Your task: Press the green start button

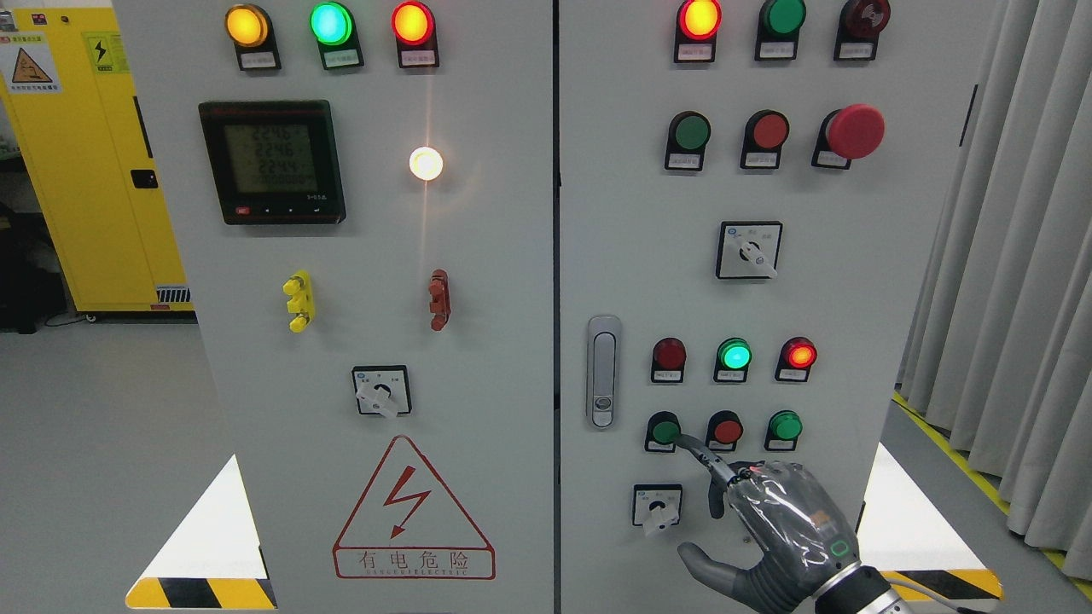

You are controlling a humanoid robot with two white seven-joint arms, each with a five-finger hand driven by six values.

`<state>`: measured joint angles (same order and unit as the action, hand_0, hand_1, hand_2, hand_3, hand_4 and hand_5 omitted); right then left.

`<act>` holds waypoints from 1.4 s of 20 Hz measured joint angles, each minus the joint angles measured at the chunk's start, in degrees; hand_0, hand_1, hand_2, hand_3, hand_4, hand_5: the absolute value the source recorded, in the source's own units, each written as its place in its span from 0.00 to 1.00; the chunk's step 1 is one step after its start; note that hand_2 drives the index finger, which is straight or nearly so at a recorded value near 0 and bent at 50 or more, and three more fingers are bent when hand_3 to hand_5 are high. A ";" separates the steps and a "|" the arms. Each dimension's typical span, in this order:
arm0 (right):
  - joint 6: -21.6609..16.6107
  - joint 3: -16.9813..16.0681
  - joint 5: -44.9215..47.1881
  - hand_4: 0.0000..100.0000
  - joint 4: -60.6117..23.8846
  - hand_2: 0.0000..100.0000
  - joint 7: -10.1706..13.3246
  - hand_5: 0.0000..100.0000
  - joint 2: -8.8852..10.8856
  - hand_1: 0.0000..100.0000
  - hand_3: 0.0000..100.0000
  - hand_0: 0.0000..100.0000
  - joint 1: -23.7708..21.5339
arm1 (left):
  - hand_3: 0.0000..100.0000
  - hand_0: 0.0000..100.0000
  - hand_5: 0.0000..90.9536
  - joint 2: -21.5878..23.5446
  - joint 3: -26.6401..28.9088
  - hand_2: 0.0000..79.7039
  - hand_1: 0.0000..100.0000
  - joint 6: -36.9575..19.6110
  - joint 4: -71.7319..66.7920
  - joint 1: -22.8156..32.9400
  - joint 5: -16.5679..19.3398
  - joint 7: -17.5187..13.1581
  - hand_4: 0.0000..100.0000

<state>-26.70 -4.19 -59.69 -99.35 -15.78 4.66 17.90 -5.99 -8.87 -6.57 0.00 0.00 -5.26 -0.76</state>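
Note:
The green start button (pixel 663 430) is the leftmost in the bottom row of three buttons on the right cabinet door (pixel 853 281). My right hand (pixel 725 505) comes up from the lower right. Its index finger (pixel 701 452) is stretched out, and the tip touches the right edge of that green button. The other fingers are curled in and the thumb (pixel 706 566) sticks out to the left below. The hand holds nothing. My left arm does not show.
A red button (pixel 726 429) and a second green button (pixel 783 425) sit right of the target. Indicator lamps (pixel 734 354) glow above, a rotary switch (pixel 657 507) lies below, and the door handle (pixel 603 371) is left. Grey curtains (pixel 1015 256) hang at right.

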 measured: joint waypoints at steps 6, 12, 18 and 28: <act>0.13 0.19 -0.01 0.75 0.40 0.00 0.14 0.67 0.04 0.65 0.70 0.36 0.16 | 0.00 0.12 0.00 -0.02 0.00 0.00 0.56 0.00 0.00 0.00 -0.01 0.00 0.00; 0.88 0.49 -0.15 0.75 1.11 0.00 0.28 0.67 0.05 0.65 0.70 0.37 0.30 | 0.00 0.12 0.00 -0.04 0.00 0.00 0.56 0.02 0.00 0.00 -0.02 0.00 0.00; 1.54 0.84 -0.21 0.74 1.57 0.00 0.46 0.67 0.07 0.65 0.70 0.38 0.96 | 0.00 0.12 0.00 -0.06 0.00 0.00 0.56 0.03 0.00 0.00 -0.01 0.00 0.00; 2.50 1.20 -0.19 0.74 1.90 0.00 0.07 0.66 0.13 0.65 0.70 0.41 1.52 | 0.00 0.12 0.00 -0.07 -0.01 0.00 0.56 0.13 0.00 0.00 0.00 0.00 0.00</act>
<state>-24.20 -2.99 -59.88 -97.45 -15.71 4.79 19.42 -6.06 -8.88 -6.43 0.00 0.00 -5.26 -0.76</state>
